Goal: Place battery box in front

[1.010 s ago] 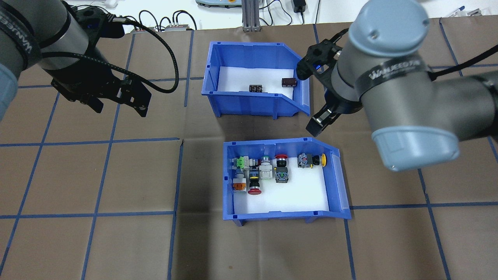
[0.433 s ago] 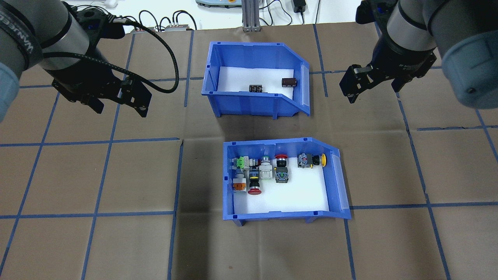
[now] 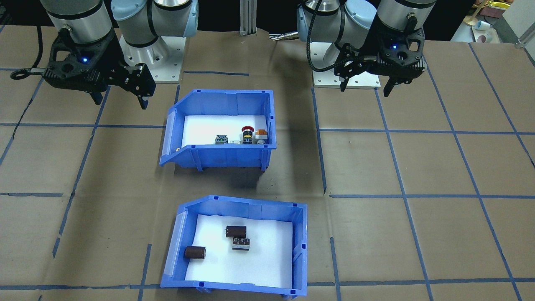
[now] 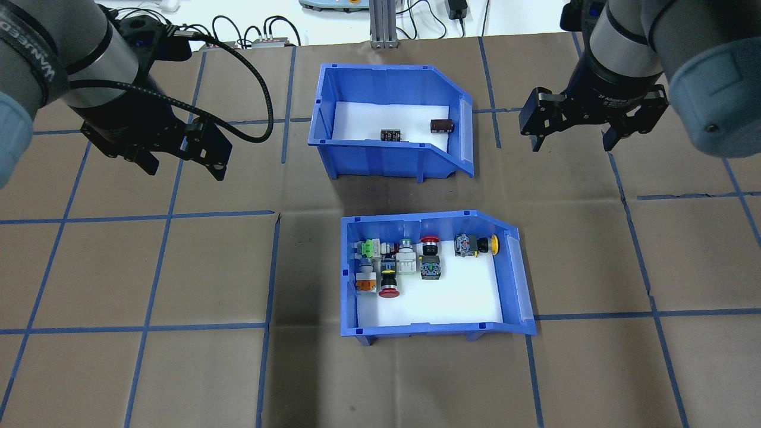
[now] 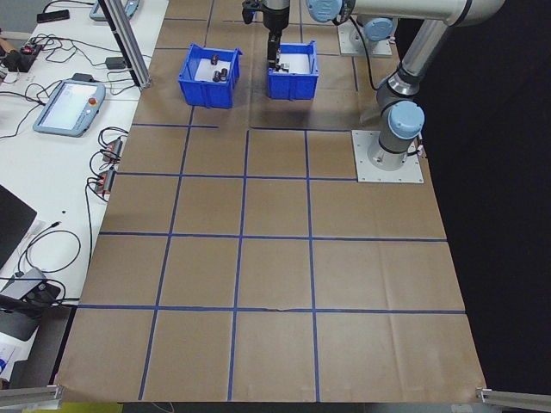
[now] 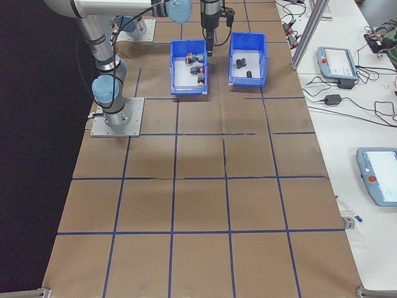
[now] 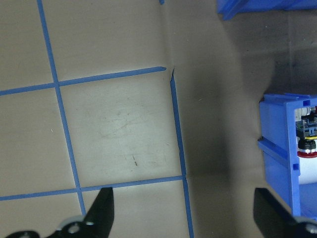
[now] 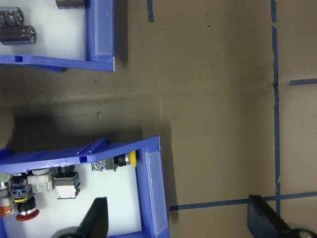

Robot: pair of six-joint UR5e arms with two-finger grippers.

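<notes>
The battery box (image 4: 380, 157), a blue plastic open-top bin with a sloped front and white foam lining, stands on the brown paper-covered bench (image 4: 178, 368) near its far edge from the robot, about midway along that edge. Three small dark cylinders (image 3: 236, 231) lie on its foam, well apart from the walls except one near the sloped opening. Just in front of it, toward the robot's edge of the bench, sits a second blue plastic bin of the same shape (image 4: 428, 324), holding a cluster of colourful push-button switches (image 4: 389, 267) along its far wall. The two bins stand apart, with a strip of bare paper between them. The left gripper (image 4: 181, 163) hangs above the bench beside the battery box toward the left end, its jaws spread wide and holding nothing. The right gripper (image 4: 574, 139) hangs above the bench on the other side of the battery box, toward the right end, jaws likewise wide apart and empty. Neither gripper touches either bin. Blue tape lines (image 4: 148, 214) divide the paper into squares.
</notes>
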